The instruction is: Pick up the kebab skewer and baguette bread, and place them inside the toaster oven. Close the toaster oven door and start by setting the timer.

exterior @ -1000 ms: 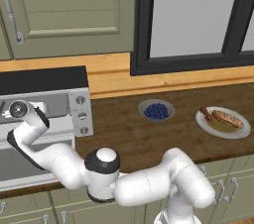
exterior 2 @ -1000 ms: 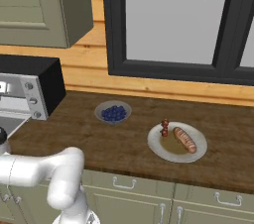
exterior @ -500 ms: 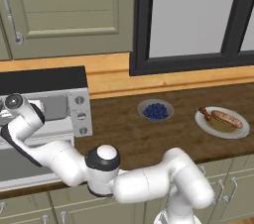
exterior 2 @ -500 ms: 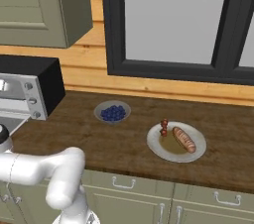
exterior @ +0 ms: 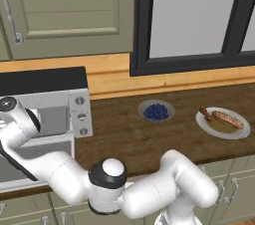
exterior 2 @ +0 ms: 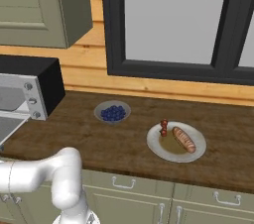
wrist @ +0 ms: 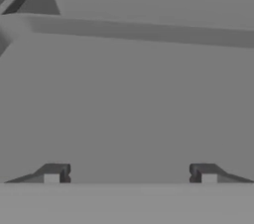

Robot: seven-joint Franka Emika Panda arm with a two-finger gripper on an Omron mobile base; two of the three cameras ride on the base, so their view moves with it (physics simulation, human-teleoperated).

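My gripper (wrist: pixel 130 174) is standing wide open with nothing between the fingertips (wrist: pixel 52 174), facing flat grey surfaces (the toaster oven (exterior: pixel 47 112) interior, apparently). My arm is reaching into the oven's mouth over the toaster oven door (exterior: pixel 22 164), which is lying dropped open. The wooden counter (exterior 2: pixel 124 141) is running right under a dark-framed window (exterior 2: pixel 178 25). The blueberries bowl (exterior 2: pixel 113 113) is sitting mid-counter; the white plate (exterior 2: pixel 176 151) is carrying the kebab skewer (exterior 2: pixel 163 127) just beside the baguette bread (exterior 2: pixel 184 139). Olive cabinets (exterior: pixel 64 10) are hanging above.

Wide-spread hand (wrist: pixel 130 174) facing plain grey surface, possibly oven interior.
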